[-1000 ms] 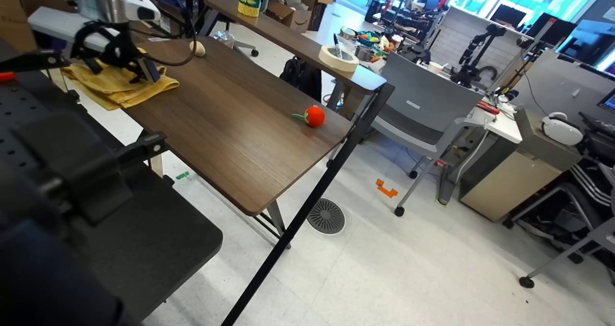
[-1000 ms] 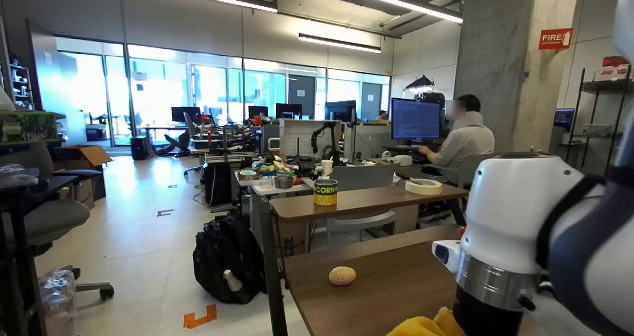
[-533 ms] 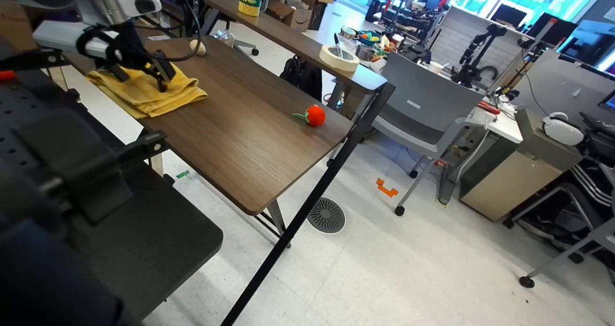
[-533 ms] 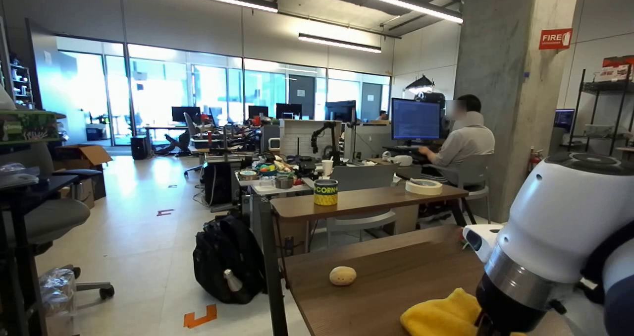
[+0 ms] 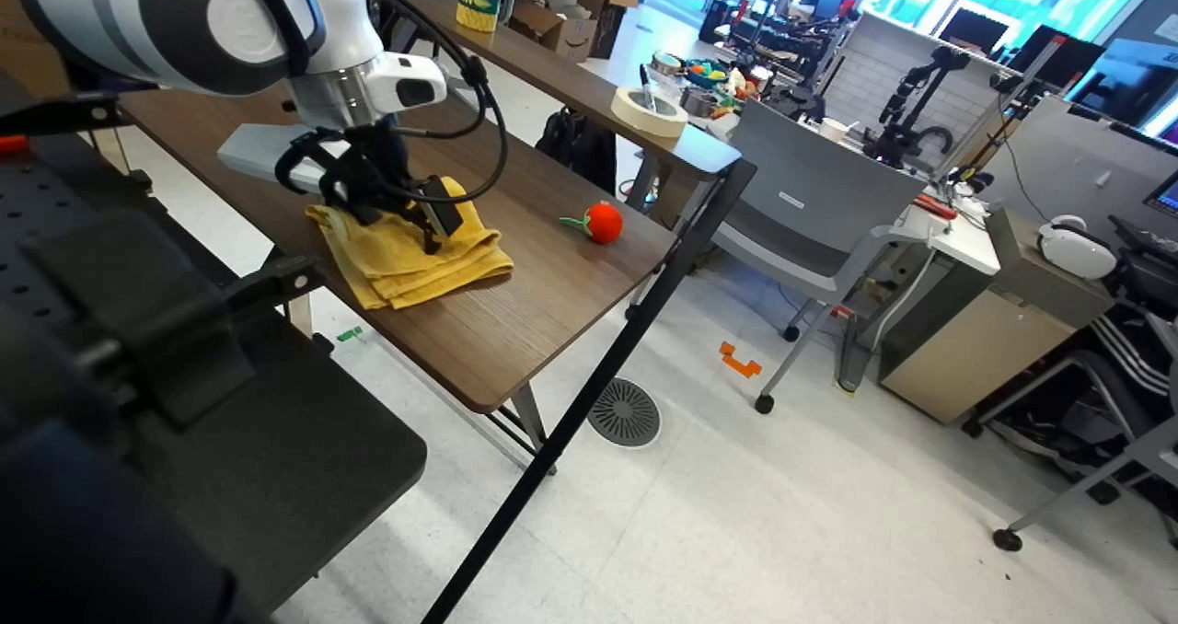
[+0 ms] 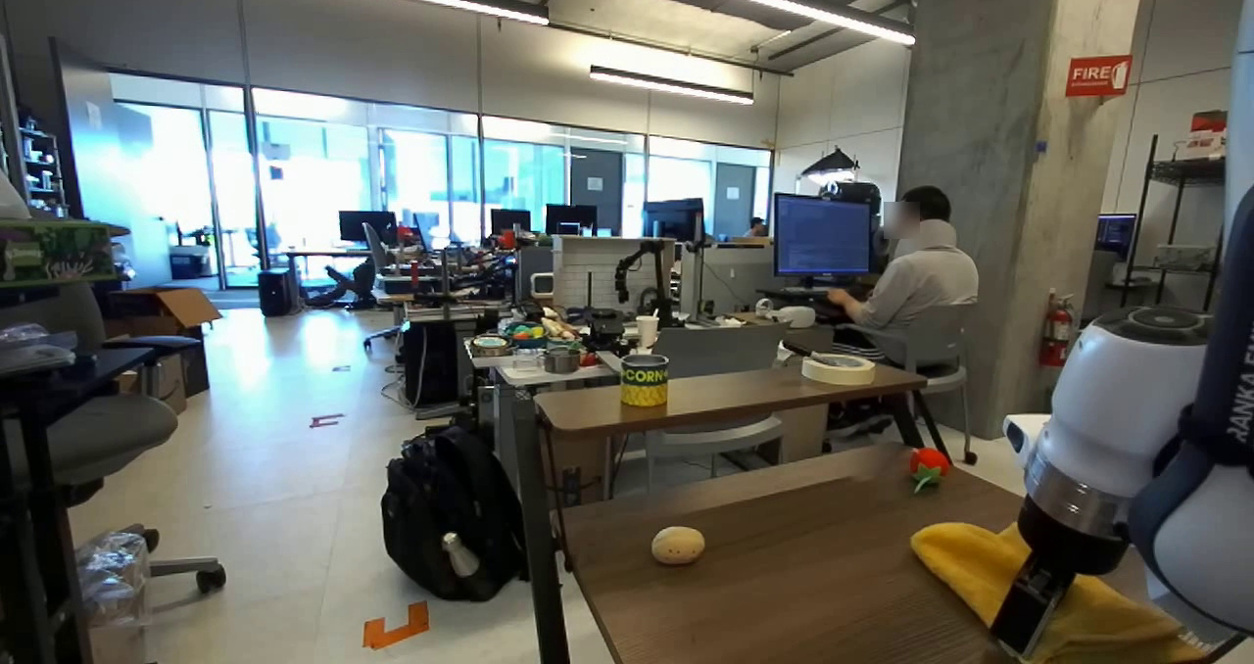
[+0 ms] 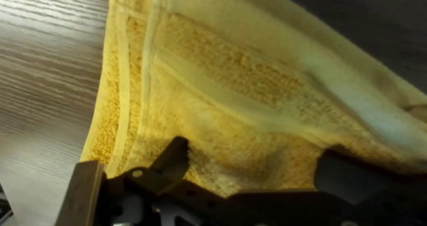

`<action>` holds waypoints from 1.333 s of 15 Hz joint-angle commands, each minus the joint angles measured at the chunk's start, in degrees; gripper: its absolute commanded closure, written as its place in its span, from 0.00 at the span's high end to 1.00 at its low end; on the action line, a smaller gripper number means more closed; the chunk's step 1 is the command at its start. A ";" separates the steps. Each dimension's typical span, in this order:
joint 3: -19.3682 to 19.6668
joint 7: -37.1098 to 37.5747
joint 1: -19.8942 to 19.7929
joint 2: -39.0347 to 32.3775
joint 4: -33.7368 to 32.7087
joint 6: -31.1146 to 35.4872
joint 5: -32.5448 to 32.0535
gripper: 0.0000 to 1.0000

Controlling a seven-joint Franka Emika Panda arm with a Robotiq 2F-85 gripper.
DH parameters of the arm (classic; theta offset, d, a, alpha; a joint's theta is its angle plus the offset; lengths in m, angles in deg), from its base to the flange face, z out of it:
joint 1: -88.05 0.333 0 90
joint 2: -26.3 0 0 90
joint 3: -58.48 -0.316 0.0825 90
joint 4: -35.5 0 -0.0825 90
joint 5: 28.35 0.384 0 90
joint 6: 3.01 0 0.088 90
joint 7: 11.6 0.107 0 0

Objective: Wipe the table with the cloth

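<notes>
Since the parted fingers (image 7: 175,154) rest on the folded mustard-yellow towel (image 5: 402,260) without pinching it, only steady downward pressure is likely to drag it along; sweep it evenly over the worktop (image 5: 483,339) it lies on, short of the red tomato-shaped toy (image 5: 604,224).

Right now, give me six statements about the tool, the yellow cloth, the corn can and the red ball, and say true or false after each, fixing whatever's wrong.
1. The tool stands open, down at the yellow cloth. True.
2. The corn can stands on the raised shelf. True.
3. The corn can is tipped on its side. False: it is upright.
4. The yellow cloth hangs from the raised shelf. False: it lies on the brown table.
5. The red ball lies on the brown table. True.
6. The yellow cloth covers the red ball. False: they lie apart.
</notes>
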 commanded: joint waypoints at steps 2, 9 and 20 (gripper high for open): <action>-11.88 -2.74 -15.18 -0.90 -4.07 -6.91 -6.01 1.00; -28.98 -0.98 -22.32 0.19 -9.65 -22.14 -5.55 1.00; -33.24 1.62 -20.20 -6.82 -28.57 -50.28 1.98 1.00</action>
